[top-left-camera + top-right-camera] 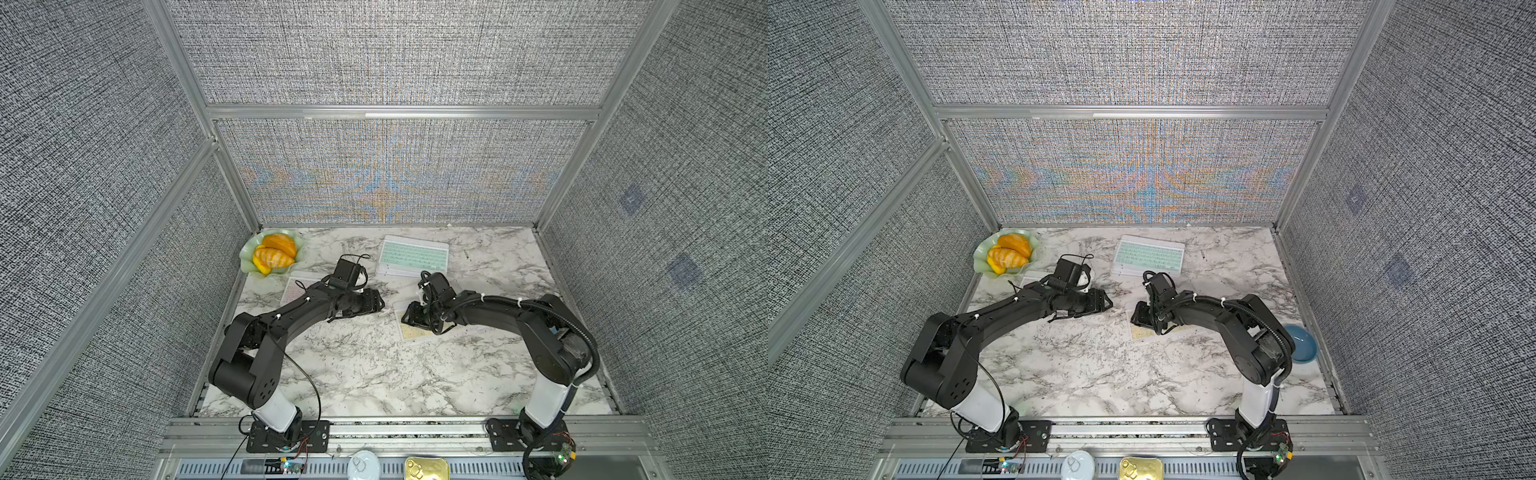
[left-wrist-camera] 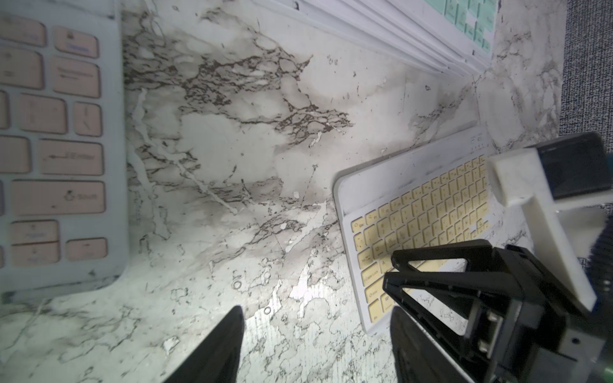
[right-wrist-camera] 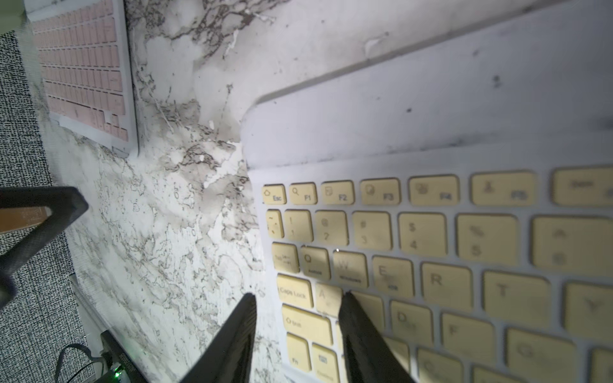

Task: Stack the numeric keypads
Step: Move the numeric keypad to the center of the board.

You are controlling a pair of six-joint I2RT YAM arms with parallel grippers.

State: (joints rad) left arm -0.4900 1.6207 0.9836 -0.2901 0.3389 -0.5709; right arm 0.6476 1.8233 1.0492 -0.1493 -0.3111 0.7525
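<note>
- Showing a marbled worktop (image 1: 353,365) inside a grey-walled cell, both top views take in two black arms reaching inward from the front rail.
- Left tool (image 2: 316,310): fingers wide apart, with only bare worktop between them. It hangs between the pink keypad (image 2: 59,149) and the yellow keypad (image 2: 414,205), touching neither.
- Right tool (image 3: 298,296): fingers partly apart, astride a short edge of the yellow keypad. One fingertip (image 3: 356,318) sits over the keys near A. The other lies over the worktop, with a strip of marble showing between it and the white frame.
- Yellow keypad: right of centre, keys up, largely covered by the right arm in both top views. Whether it lies quite flat cannot be told.
- Pink keypad: left rear, keys up, partly beneath the left wrist and just beside the plate (image 1: 249,257).
- Stack (image 2: 398,36): rear centre, near the back wall, apart from both loose keypads. The mint green keypad (image 1: 413,253) lies uppermost, with several white frames beneath it, their edges slightly stepped.
- Plate: pale green with a wavy rim, in the left rear corner, carrying orange fruit pieces (image 1: 276,251).
- Blue bowl (image 1: 1302,345): at the right edge, beside the right arm's elbow.
</note>
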